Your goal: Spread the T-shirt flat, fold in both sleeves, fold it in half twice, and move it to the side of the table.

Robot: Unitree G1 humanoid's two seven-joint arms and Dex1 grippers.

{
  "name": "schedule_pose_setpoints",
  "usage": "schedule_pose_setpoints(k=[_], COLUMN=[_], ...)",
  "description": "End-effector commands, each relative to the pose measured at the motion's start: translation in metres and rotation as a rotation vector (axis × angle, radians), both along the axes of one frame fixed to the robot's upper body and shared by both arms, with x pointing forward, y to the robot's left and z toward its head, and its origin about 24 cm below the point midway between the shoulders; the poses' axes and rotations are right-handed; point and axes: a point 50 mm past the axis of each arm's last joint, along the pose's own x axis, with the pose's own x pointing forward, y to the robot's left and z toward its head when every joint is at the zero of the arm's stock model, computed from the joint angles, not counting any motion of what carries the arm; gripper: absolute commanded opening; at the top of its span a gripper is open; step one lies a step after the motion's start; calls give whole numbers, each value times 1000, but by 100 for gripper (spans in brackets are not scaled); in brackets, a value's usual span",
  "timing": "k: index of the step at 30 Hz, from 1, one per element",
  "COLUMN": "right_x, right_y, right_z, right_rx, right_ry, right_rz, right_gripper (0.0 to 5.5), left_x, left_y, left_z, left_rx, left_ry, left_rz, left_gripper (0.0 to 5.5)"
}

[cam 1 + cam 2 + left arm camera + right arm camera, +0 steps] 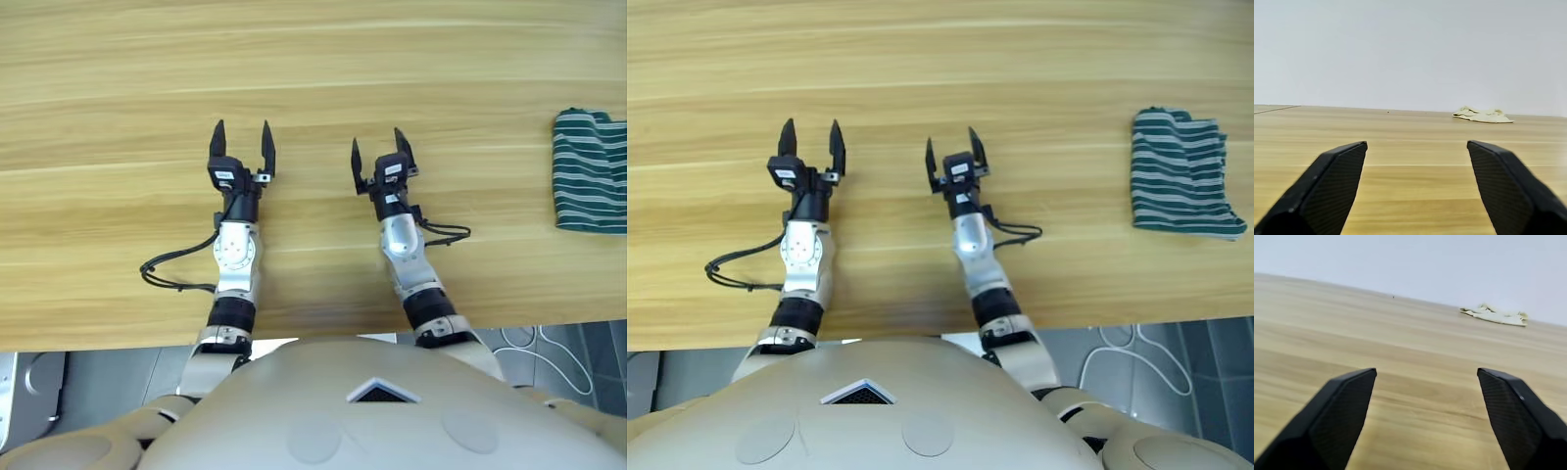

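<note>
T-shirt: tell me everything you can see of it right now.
The T-shirt is dark green cloth with thin white stripes, folded into a compact, roughly rectangular bundle with rumpled edges. It lies flat on the wooden table, far to the robot's right. Only the table touches it; the left gripper and right gripper sit well apart from it, jaws open.

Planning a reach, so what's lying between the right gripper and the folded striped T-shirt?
Only bare table between the right gripper and the T-shirt, as the right eye view shows.

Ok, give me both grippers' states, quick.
Left gripper: open, holding nothing.
Right gripper: open, holding nothing.
</note>
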Motion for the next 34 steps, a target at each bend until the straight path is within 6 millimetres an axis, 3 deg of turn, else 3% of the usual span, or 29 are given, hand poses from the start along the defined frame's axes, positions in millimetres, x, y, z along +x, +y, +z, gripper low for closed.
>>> schedule_pose_setpoints(k=[1,4,12,15,19,27,34], right_x=[16,37,61,62,62,63,88], right_y=[-12,-18,-11,-9,-1,5,2], right_z=[-8,-7,3,4,8,12,31], right_rx=[-50,-65,-79,-85,-92,-112,-3], right_ry=[45,75,81,72,37,-2,51], right_rz=[-17,-63,-95,-99,-66,-53,-74], right_gripper=[401,454,457,457,404,404,404], left_x=[11,32,65,68,68,69,88], left_y=[8,21,27,26,28,33,48], left_z=[-9,-6,-7,-8,-8,-6,0], left_rx=[-4,22,108,141,181,220,81], left_ry=[61,63,129,146,140,121,221], left_rz=[43,99,102,88,91,110,157], left_gripper=[382,382,382,382,382,382,382])
